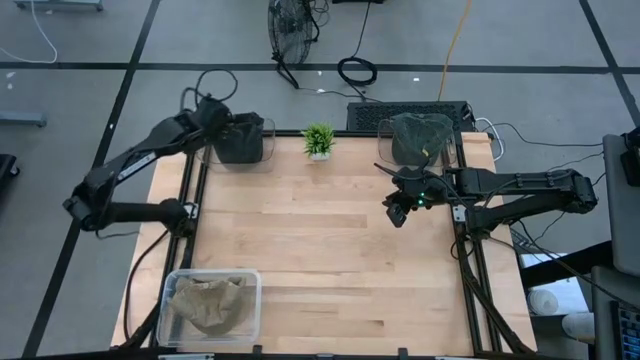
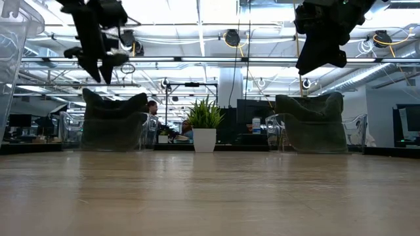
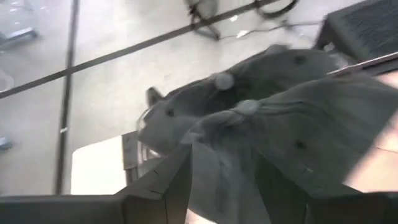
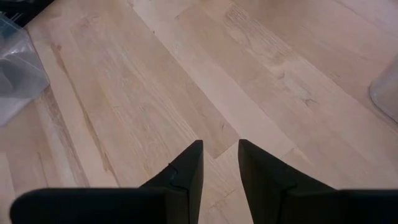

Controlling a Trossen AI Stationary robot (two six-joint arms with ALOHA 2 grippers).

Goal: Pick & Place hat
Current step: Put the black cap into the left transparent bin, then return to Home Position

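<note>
Dark hats (image 3: 273, 124) are seen heaped in a clear bin (image 1: 240, 140) at the worktop's (image 1: 330, 270) far left corner, directly beneath the left tool (image 3: 221, 180), whose fingers are parted and empty. Near a second hat-filled bin (image 1: 420, 138), the right tool (image 4: 217, 165) is held above bare wood, slightly parted, gripping nothing.

Wooden table (image 1: 330, 250), light planks, bare across centre. Small green potted plant (image 1: 319, 141) in white pot at far edge, midway along. Black floor fan (image 1: 291, 24) on grey floor beyond table, coiled black cable (image 1: 357, 71) near it. Black keyboard-like panel (image 1: 372, 115) just behind far edge. Person (image 2: 153, 108) seated in background office.
</note>
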